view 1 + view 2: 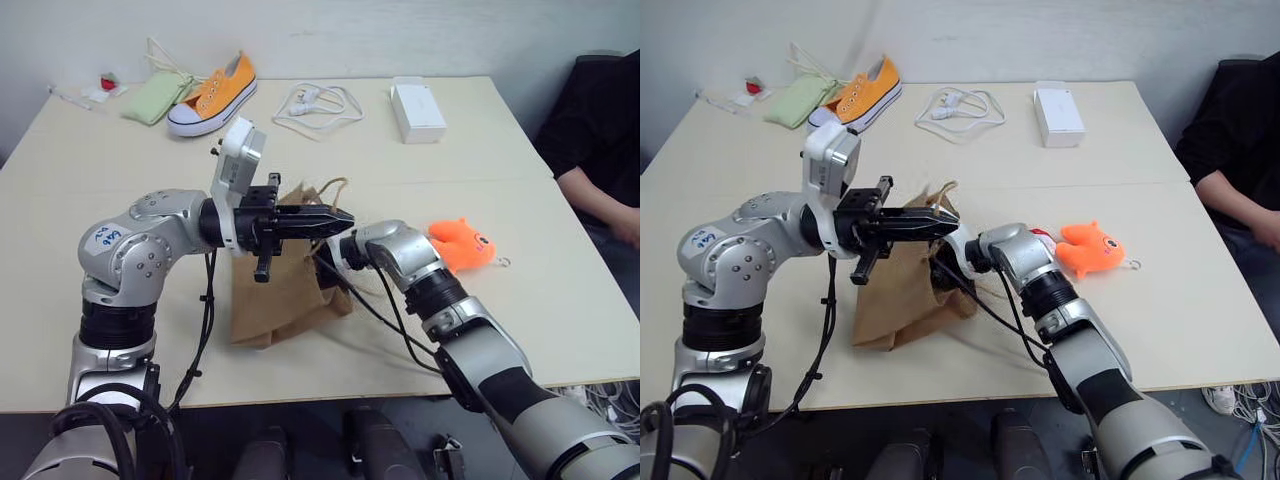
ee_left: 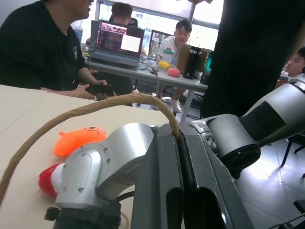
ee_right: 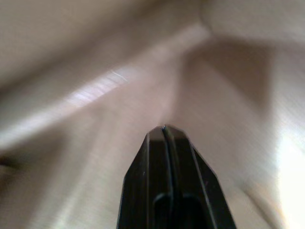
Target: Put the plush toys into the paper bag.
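A brown paper bag (image 1: pixel 285 290) lies on its side near the middle of a pale table (image 1: pixel 120 170), its mouth turned toward the orange plush toy (image 1: pixel 462 244), which rests on the table just beyond the bag's open end. The left gripper (image 1: pixel 340 218) hangs level above the bag's mouth with its two black fingers pressed together on one of the bag's cord handles (image 2: pixel 86 110), which arcs over them in the left wrist view. The right gripper (image 3: pixel 164 130) has its fingers closed on nothing and its tip is hidden inside the bag's mouth; around it, blurred brown paper is all that can be made out. The smaller red-and-white plush toy (image 2: pixel 47 179) lies between the bag and the orange one, mostly covered by the right arm. Well behind the bag sit an orange sneaker (image 1: pixel 213 94), a coiled white cable (image 1: pixel 318 105) and a white box (image 1: pixel 417 110). A seated person in black (image 1: pixel 595 140) is cut off beside the table.
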